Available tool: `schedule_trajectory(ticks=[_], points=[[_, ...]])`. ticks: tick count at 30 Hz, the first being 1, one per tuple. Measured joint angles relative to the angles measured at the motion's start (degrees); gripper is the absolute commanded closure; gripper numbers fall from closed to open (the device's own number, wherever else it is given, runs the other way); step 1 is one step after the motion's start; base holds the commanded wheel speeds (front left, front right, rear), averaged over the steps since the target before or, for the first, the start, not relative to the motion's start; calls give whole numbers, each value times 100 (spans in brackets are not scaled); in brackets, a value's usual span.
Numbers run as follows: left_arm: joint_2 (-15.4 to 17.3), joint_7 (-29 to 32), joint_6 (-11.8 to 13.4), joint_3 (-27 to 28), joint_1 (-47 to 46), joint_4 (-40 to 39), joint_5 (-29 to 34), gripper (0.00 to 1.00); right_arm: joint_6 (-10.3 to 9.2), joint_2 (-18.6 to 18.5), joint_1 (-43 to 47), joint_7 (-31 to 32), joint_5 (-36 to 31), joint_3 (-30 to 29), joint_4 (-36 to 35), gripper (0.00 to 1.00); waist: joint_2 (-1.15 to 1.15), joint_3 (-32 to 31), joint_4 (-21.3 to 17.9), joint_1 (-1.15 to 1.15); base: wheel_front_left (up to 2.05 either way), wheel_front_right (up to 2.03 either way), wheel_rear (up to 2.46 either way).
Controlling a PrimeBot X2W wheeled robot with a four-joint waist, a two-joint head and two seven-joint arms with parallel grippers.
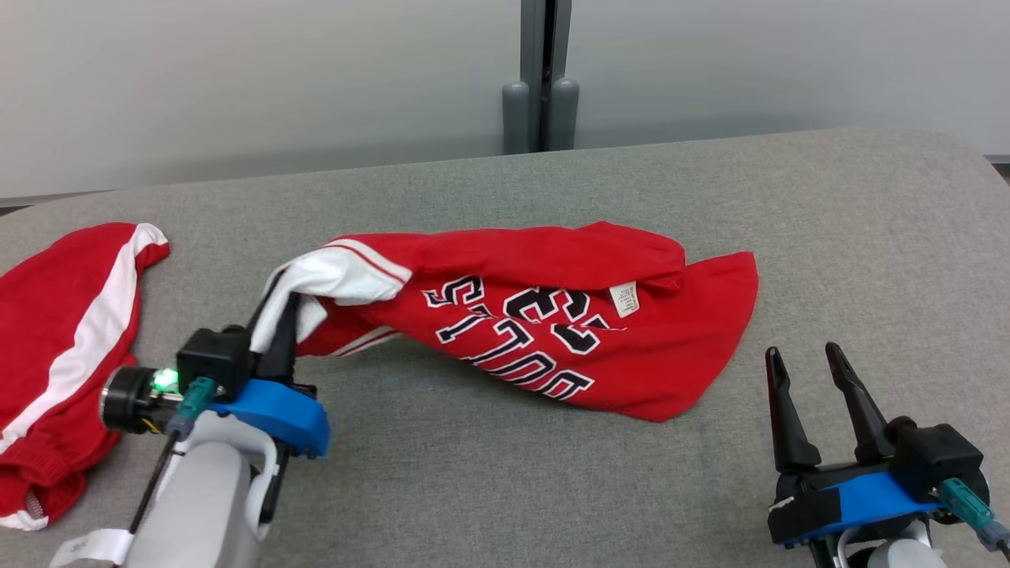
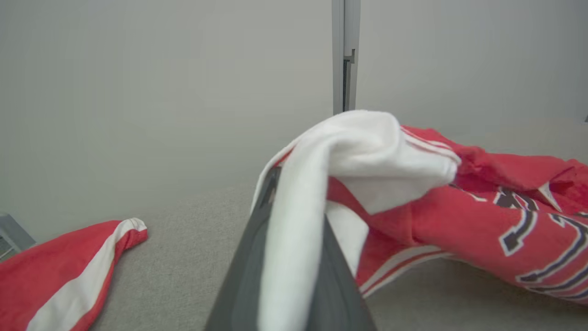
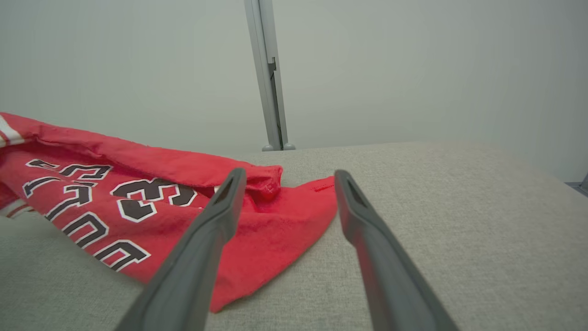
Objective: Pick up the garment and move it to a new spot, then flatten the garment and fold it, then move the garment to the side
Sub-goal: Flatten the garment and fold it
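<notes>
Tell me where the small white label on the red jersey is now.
In the head view, the white label lies on the red jersey, right of its middle, beside the black printed number and below the folded upper edge.

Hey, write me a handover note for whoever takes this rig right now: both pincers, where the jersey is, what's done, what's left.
Left pincer: shut on the red jersey at its white sleeve, with that end raised off the grey table.
Right pincer: open, holding nothing, near the jersey's other end but apart from it.
Jersey: crumpled, mostly lying mid-table. A second red garment lies at the table's left.
Done: the grasp is made.
Left: carry the jersey to a new spot, flatten it, fold it and move it aside.
</notes>
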Motion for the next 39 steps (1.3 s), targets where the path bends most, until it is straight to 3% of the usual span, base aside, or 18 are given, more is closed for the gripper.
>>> schedule_trajectory(ticks=[7, 17, 28, 29, 30, 39], points=[[179, 0, 33, 316, -9, -534, 38, 100, 0, -1, 81, 0, 4, 4, 22, 0, 0, -136, 55, 0, 0, 0, 0], [-76, 0, -260, -408, 1231, -572, 86, 100, 0, -1, 205, 0, 16, -8, 49, 0, 0, -303, 244, 0, 0, 0, 0], [-197, 0, -310, -869, 2090, -144, -168, 100, 0, 0, 278, 0, 7, 0, 81, 0, 0, -408, 407, -1, 0, 0, 0], [-207, 0, -310, -901, 2119, -134, -167, 31, 0, 0, 279, 0, 5, 1, 81, 0, 0, -413, 415, -1, 0, 0, 0], [-218, 0, -310, -917, 2123, -133, -168, 0, 0, 0, 281, 0, 4, 2, 82, 0, 0, -420, 422, -1, 0, 0, 0], [-410, 0, -336, -1133, 2120, -1113, -169, 0, 0, 0, 291, 0, -4, -2, 97, 0, 0, -462, 422, -1, 0, 0, 0]])
